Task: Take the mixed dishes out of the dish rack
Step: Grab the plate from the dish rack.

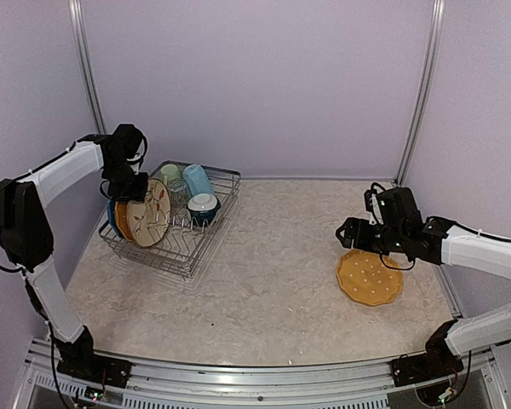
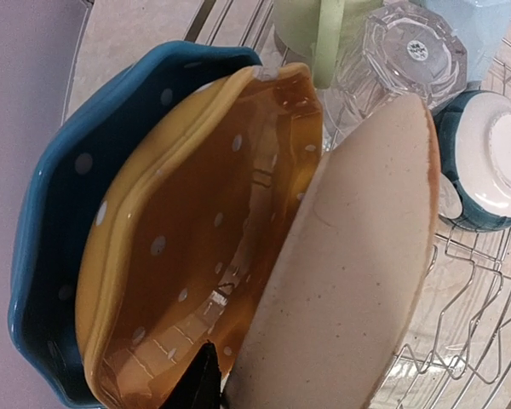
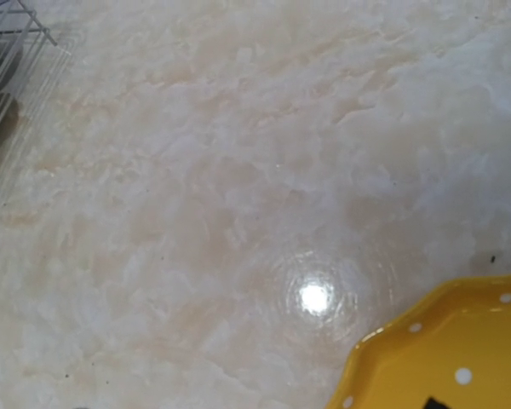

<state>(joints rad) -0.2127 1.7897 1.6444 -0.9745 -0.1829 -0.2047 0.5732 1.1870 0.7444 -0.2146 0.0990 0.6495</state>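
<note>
The dish rack (image 1: 213, 237) stands at the back left. It holds a blue dotted plate (image 2: 60, 213), an orange-yellow dotted plate (image 2: 196, 230) and a cream floral plate (image 1: 150, 213) on edge. It also holds a light green mug (image 2: 311, 30), a clear glass (image 2: 400, 55), a light blue mug (image 1: 197, 180) and a teal bowl (image 2: 485, 162). My left gripper (image 1: 134, 189) is down at the plates. One black fingertip (image 2: 200, 379) sits between the orange plate and the cream plate (image 2: 349, 281); the other is hidden. My right gripper (image 1: 354, 232) is open and empty, well above a yellow dotted plate (image 1: 370, 277) lying flat on the table.
The rack's wire rim and prongs (image 2: 460, 341) surround the dishes closely. The purple back and side walls stand close behind the rack. In the right wrist view the yellow plate (image 3: 447, 349) fills the lower right corner and a rack corner (image 3: 17, 21) shows at the upper left.
</note>
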